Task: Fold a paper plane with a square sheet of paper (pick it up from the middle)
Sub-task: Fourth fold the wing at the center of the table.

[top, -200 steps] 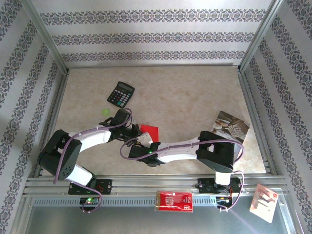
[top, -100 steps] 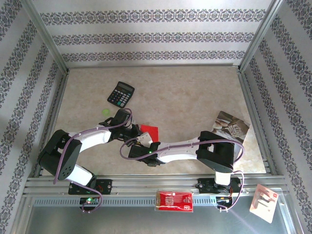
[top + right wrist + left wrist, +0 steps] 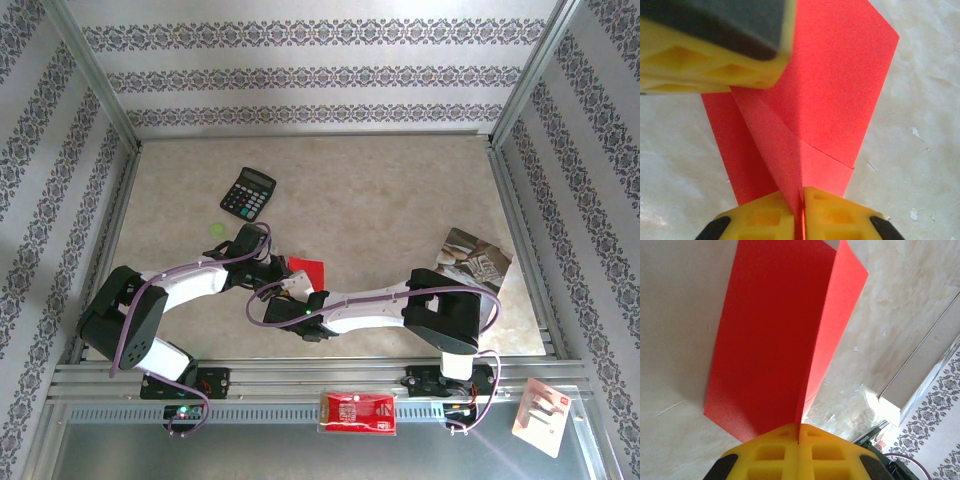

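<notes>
- The part-folded paper (image 3: 309, 267) is held at 5 o'clock from the calculator (image 3: 247, 193).
- Its fold is clamped by the left gripper (image 3: 799, 429).
- A crease is pinched by the right gripper (image 3: 802, 195).

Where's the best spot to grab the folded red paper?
Probably the raised centre fold, pinched from both sides, coming in low from one end. The red paper is thin, and only that ridge stands up for fingers to close on. The left gripper and right gripper are both shut on it.
</notes>
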Available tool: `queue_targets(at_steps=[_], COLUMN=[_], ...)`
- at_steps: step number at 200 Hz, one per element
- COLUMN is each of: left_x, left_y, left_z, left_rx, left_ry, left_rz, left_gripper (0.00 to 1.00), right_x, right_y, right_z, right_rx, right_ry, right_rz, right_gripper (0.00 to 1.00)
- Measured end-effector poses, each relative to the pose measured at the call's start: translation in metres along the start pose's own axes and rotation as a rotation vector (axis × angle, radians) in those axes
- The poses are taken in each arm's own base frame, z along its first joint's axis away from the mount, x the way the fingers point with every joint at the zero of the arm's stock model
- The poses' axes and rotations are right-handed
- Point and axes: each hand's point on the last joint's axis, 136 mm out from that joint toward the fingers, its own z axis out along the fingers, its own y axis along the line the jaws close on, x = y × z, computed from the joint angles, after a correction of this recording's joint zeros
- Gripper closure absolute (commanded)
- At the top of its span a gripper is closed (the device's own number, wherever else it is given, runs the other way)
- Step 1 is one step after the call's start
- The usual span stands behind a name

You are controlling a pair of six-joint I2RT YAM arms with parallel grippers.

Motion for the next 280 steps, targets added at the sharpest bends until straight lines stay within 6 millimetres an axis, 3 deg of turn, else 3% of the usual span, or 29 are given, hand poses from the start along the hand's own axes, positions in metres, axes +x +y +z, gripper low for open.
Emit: queue_targets(at_steps=[42, 83, 96, 112, 138, 156, 195, 280], left_x=[0.0, -0.003, -0.008, -0.02, -0.029, -0.023, -0.005, 0.001], left_y=[0.001, -0.003, -0.007, -0.011, -0.023, -0.021, 0.009, 0.012], left_z=[-0.001, -0.012, -0.022, -0.039, -0.068, -0.073, -0.052, -0.01], left_rx=[-0.006, 0.004, 0.019, 0.042, 0.088, 0.114, 0.051, 0.03], left_ry=[-0.006, -0.035, -0.06, -0.115, -0.215, -0.226, -0.163, -0.094], left_rz=[-0.002, 0.018, 0.022, 0.027, 0.05, 0.056, 0.017, 0.032], left_gripper=[0.96, 0.7, 0.61, 0.57, 0.62, 0.71, 0.87, 0.92], right_x=[-0.001, -0.001, -0.002, -0.005, -0.011, -0.013, -0.006, -0.003], right_y=[-0.001, -0.008, -0.011, -0.017, -0.023, -0.025, -0.022, -0.02], right_z=[0.003, -0.002, -0.006, -0.009, -0.009, -0.005, 0.004, 0.006], right_rx=[0.002, -0.021, -0.035, -0.055, -0.114, -0.153, -0.229, -0.361], right_ry=[-0.02, -0.062, -0.081, -0.104, -0.129, -0.13, -0.111, -0.107], right_rz=[0.005, -0.014, -0.025, -0.02, 0.023, 0.055, 0.101, 0.251], right_gripper=[0.99, 1.0, 1.0, 1.0, 1.0, 1.0, 1.0, 1.0])
